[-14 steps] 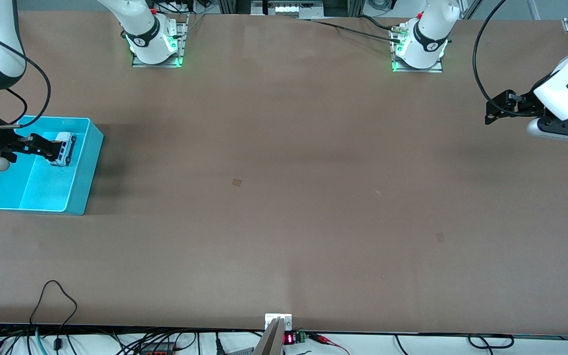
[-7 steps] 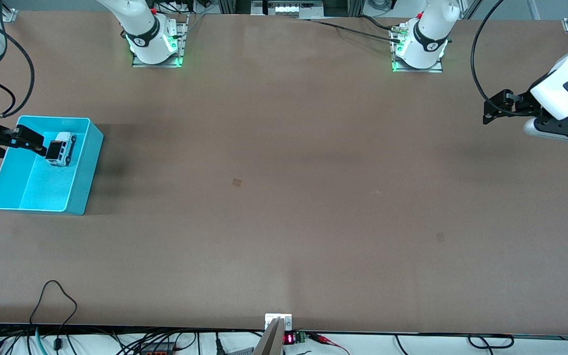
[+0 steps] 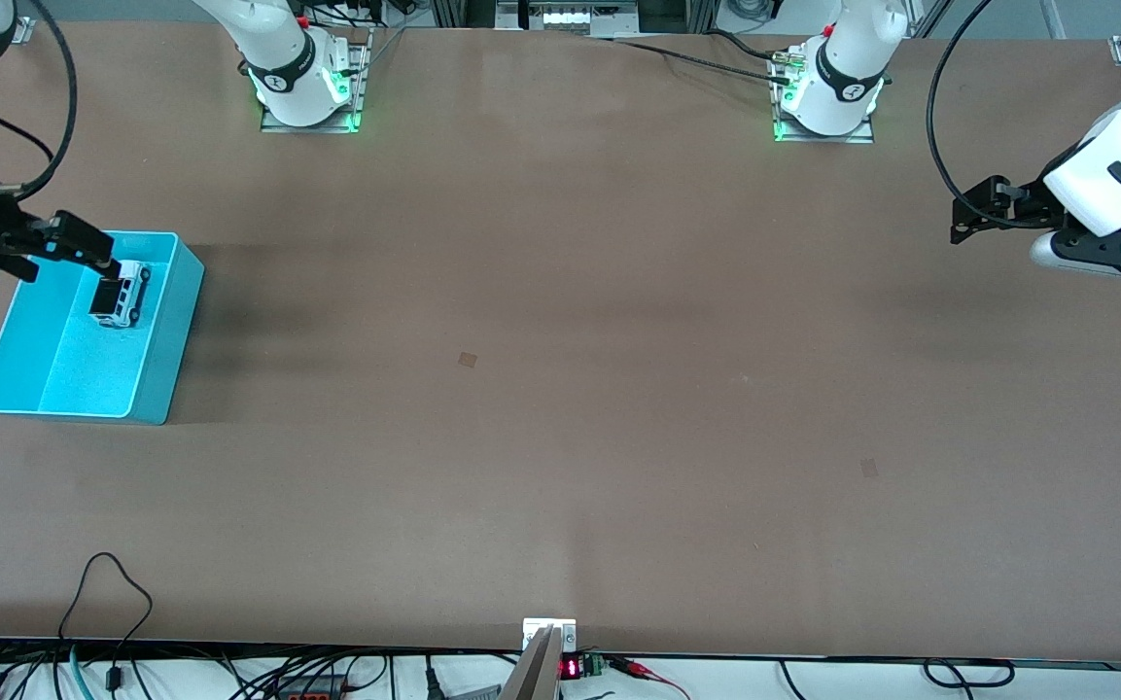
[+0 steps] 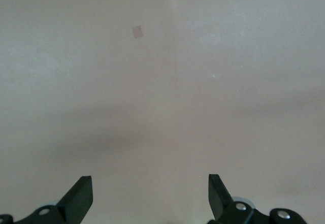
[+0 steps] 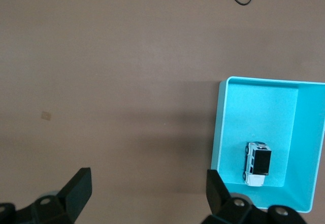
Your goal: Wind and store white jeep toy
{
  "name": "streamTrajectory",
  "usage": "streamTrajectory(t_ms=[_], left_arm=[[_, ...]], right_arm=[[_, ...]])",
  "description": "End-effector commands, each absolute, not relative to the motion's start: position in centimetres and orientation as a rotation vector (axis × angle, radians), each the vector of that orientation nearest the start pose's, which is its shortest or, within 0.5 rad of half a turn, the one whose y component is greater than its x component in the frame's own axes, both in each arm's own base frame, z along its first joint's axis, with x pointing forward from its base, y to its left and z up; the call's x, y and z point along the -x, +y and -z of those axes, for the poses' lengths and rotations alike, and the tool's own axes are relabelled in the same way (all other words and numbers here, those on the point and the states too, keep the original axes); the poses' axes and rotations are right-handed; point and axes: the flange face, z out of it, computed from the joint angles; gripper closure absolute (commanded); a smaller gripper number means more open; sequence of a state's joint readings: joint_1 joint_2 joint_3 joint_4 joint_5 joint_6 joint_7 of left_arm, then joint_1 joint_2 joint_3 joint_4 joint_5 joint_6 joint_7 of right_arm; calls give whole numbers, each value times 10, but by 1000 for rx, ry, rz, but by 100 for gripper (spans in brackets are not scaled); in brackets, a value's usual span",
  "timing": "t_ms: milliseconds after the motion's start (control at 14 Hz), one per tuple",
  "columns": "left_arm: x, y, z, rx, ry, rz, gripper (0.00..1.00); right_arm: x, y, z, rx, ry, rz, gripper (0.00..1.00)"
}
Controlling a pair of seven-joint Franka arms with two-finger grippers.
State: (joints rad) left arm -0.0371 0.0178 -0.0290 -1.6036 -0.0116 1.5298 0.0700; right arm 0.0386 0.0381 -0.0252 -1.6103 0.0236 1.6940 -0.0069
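Where the white jeep toy (image 3: 121, 294) rests on its wheels, it sits inside the turquoise bin (image 3: 157, 360), in the bin's upper part at the middle left of the front view; the right wrist view shows it (image 5: 257, 163) whole, close to one bin wall (image 5: 219, 127). Part of the toy's roof end in the front view is covered by a dark fingertip of the right gripper (image 3: 84, 255), which hangs over the bin with its jaws spread wide and holding nothing; much of that arm is cut off by the frame's left edge. At the upper right, the left gripper (image 3: 970, 209) waits over the bare brown table (image 3: 560, 389), jaws likewise wide and empty, its arm cropped at the frame's right edge.
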Motion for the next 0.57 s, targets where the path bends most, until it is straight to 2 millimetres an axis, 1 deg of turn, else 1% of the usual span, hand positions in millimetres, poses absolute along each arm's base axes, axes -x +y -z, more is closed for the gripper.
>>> streamTrajectory(t_ms=[0, 72, 143, 215, 287, 502], left_arm=[[-546, -40, -606, 3137, 200, -145, 0], [-546, -41, -606, 3137, 203, -145, 0], [-547, -45, -607, 3137, 207, -140, 0], [-546, -52, -611, 3136, 203, -131, 0], [-544, -57, -610, 3134, 186, -157, 0], [-543, -60, -611, 3133, 135, -161, 0]], right_arm=[[-565, 19, -610, 3106, 25, 84, 0], [-565, 19, -611, 3108, 13, 89, 0], [-563, 16, -613, 3111, 6, 92, 0], [-562, 14, -613, 3113, 8, 92, 0], [-561, 12, -613, 3112, 5, 83, 0], [-564, 13, -610, 3102, 4, 73, 0]])
